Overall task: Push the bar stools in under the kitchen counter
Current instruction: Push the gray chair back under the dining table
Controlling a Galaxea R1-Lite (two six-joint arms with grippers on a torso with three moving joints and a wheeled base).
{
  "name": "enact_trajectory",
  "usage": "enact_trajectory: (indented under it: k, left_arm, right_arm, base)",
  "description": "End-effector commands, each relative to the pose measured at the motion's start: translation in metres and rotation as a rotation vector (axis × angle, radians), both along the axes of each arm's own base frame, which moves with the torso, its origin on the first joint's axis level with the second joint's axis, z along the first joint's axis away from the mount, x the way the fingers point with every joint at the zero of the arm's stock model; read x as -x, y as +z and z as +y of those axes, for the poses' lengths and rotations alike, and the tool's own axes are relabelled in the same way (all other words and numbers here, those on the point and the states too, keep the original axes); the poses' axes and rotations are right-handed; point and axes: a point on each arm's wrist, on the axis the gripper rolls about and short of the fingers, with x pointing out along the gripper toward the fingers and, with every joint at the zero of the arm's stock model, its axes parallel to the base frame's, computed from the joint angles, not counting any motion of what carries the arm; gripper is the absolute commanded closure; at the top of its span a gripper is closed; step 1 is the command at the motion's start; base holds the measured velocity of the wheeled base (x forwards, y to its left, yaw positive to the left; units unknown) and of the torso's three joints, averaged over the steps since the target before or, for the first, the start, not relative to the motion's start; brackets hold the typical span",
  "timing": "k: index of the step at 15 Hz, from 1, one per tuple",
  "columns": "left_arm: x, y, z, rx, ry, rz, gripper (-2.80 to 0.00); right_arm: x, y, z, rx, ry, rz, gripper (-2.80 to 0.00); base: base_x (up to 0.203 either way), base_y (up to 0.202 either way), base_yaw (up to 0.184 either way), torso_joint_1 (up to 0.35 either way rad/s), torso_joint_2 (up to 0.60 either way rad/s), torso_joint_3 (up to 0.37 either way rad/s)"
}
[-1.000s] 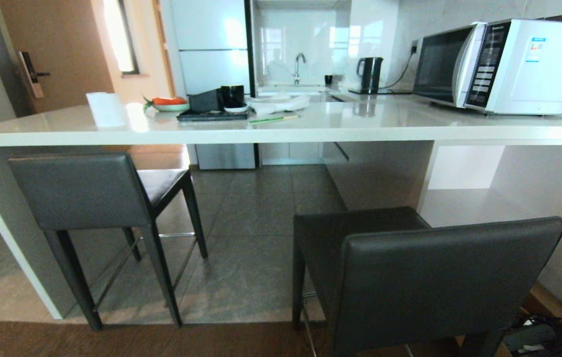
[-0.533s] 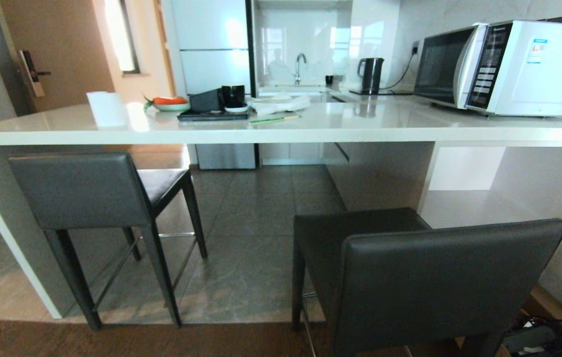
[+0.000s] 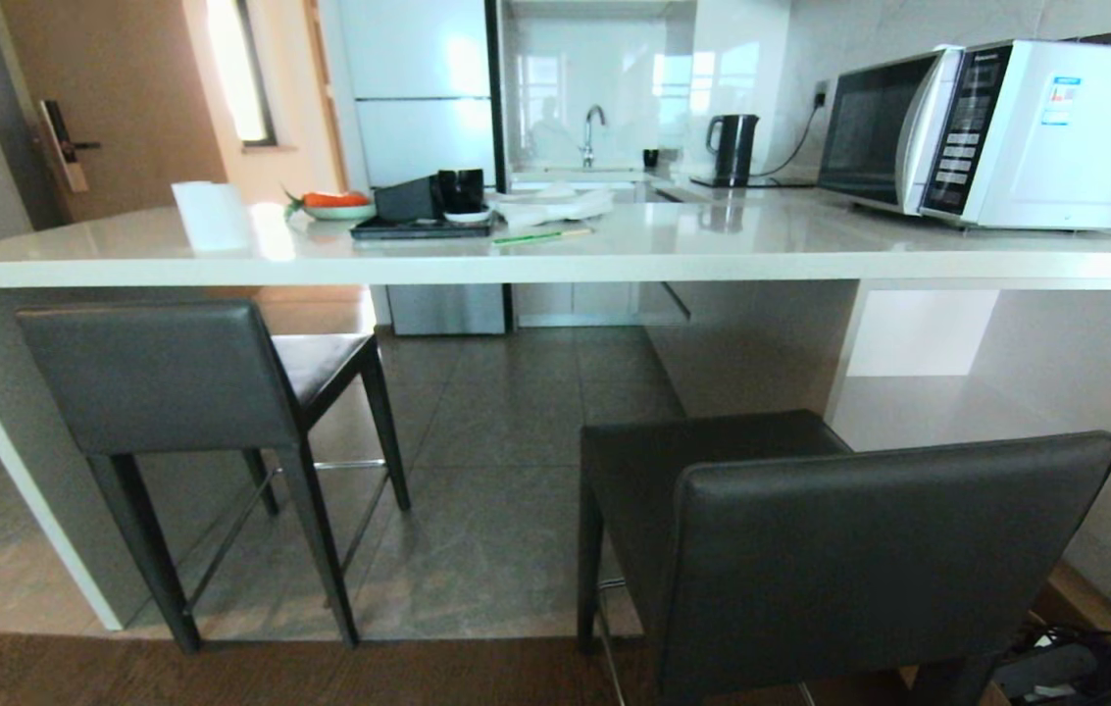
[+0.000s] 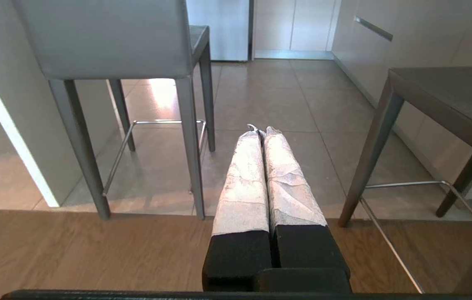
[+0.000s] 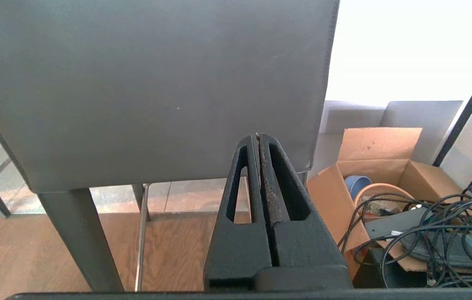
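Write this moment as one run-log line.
left stool: partly under counter | right stool: out | left gripper: shut, empty | right gripper: shut, facing backrest

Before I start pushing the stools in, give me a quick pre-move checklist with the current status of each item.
1. Left stool position: not ok, its seat reaches under the kitchen counter, but its backrest is outside the edge.
2. Right stool position: not ok, standing well out from the counter, close to the robot.
3. Floor under the counter between the stools: ok, bare tile, nothing in the way.
4. Left gripper: ok, fingers shut, empty, low between the two stools.
5. Right gripper: ok, fingers shut, empty, pointing at the right stool's backrest; contact cannot tell.
6. Cardboard box and cables to the right: ok for the stool, watch the base.
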Motion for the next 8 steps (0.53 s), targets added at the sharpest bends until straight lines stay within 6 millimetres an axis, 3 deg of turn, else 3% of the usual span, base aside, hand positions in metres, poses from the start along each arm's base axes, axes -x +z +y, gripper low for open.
enact_trajectory:
  k: [1, 8]
  left_arm:
    - [-0.0007, -0.0025, 0.0000, 0.000, 0.000, 0.009, 0.00]
    - [-0.0007, -0.0025, 0.0000, 0.000, 0.000, 0.009, 0.00]
  right_arm:
    - [-0.0008, -0.0023, 0.0000, -0.009, -0.004, 0.008, 0.00]
    - [-0.0007, -0.0019, -0.0001, -0.009, -0.003, 0.007, 0.00]
  base:
    - [0.000, 0.000, 0.000, 0.000, 0.00, 0.000]
    - [0.000, 0.000, 0.000, 0.000, 0.00, 0.000]
